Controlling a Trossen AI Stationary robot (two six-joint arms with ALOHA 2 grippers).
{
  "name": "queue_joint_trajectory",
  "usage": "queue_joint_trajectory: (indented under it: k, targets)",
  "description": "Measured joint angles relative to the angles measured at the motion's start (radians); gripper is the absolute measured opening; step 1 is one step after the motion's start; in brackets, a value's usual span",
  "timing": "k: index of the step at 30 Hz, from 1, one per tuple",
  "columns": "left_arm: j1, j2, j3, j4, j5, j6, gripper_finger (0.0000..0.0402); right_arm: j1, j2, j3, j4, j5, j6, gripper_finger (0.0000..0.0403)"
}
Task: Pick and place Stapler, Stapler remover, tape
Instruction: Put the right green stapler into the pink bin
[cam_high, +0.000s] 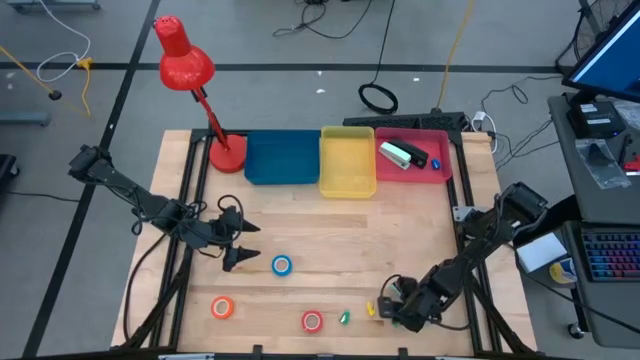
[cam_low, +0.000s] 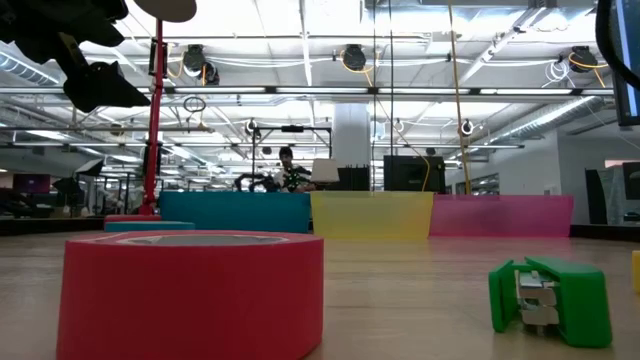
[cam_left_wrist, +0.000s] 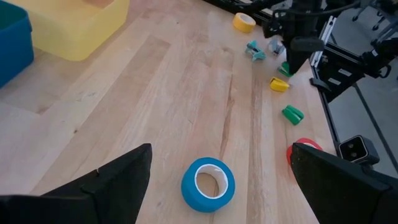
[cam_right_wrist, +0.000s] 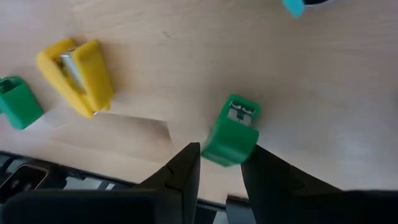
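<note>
Left wrist view: glossy blue tape ring (cam_left_wrist: 208, 184), pale core, between spread left gripper (cam_left_wrist: 221, 180); right gripper (cam_right_wrist: 219, 167) part open around blocky green clip (cam_right_wrist: 232, 132).

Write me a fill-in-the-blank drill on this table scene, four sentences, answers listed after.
1. The left gripper hangs with open jaws over the ____ tape roll.
2. The right gripper is part open around a small ____ clip.
3. Between the blue bin and the pink bin stands the ____ bin.
4. The red lamp has its base beside the ____ bin.

Missing words: blue; green; yellow; blue
</note>
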Motion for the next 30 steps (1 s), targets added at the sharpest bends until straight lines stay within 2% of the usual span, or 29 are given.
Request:
queue_joint_trajectory:
  k: [16, 23, 30]
  targets:
    - [0.000, 0.000, 0.000, 0.001, 0.000, -0.003, 0.0379, -0.001, 0.028, 0.003, -0.015, 0.006, -0.046, 0.0104]
    - [0.000, 0.000, 0.000, 0.007, -0.001, -0.002, 0.0379, -0.001, 0.029, 0.002, -0.017, 0.003, -0.055, 0.0063]
    - [0.000, 0.000, 0.000, 0.008, -0.003, 0.003, 0.0379, -0.004, 0.014, -0.001, 0.003, 0.006, -0.061, 0.0065]
